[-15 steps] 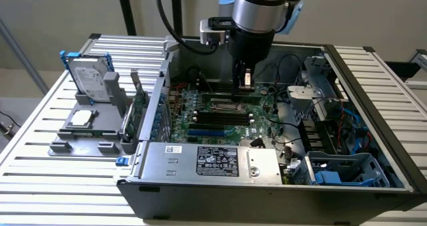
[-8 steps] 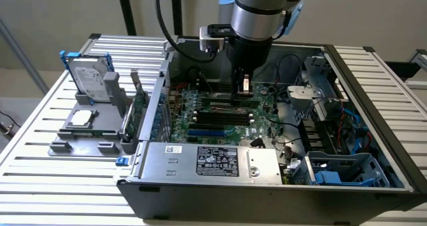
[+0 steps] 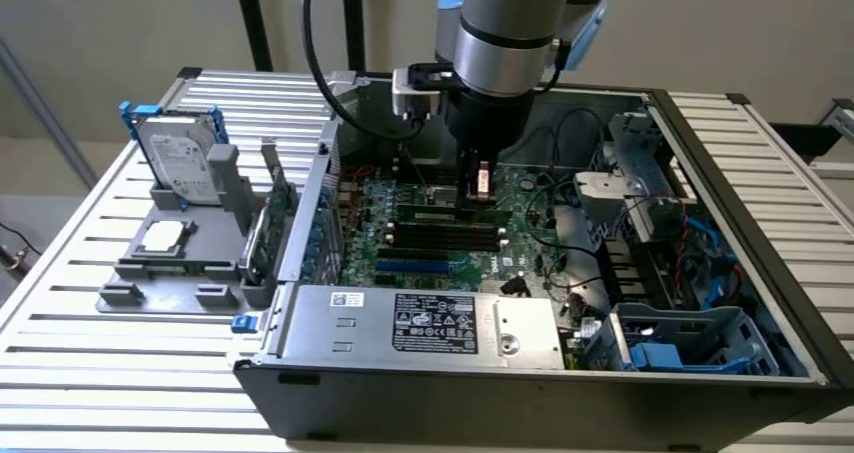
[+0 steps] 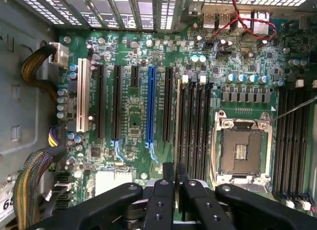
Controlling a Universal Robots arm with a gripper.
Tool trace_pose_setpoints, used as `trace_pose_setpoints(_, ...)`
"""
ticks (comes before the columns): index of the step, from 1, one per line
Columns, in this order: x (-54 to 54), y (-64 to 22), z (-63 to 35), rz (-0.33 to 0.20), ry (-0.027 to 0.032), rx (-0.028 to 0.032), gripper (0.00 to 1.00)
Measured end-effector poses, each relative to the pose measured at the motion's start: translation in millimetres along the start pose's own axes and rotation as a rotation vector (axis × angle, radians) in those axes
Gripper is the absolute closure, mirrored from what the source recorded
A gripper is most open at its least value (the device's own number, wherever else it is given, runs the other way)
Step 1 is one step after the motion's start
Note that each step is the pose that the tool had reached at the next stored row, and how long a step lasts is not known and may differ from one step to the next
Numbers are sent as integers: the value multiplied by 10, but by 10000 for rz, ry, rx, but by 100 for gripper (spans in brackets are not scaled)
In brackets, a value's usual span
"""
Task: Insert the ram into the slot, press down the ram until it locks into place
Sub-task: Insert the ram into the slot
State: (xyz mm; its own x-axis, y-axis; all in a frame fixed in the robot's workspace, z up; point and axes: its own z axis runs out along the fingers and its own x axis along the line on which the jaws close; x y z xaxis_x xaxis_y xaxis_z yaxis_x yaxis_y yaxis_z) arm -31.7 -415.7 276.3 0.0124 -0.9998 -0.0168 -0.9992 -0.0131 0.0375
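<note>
My gripper hangs inside the open computer case, just above the motherboard. Its fingers are shut on the ram, which appears edge-on in the wrist view as a thin pale strip running away from the fingertips. In the exterior view the ram sits upright between the fingers. It lines up along the outermost slot of a group of parallel black memory slots, on the side nearest the blue slot. I cannot tell whether the ram touches the slot.
A bright-blue slot, a white slot and the CPU socket flank the memory slots. Cable bundles lie nearby. A grey holder at the exterior view's left carries a hard drive and a bracketed green card. The power supply fills the case front.
</note>
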Motion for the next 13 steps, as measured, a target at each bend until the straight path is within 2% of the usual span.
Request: trace_pose_setpoints(13, -77, -10, 237, 15, -1, 1, 87)
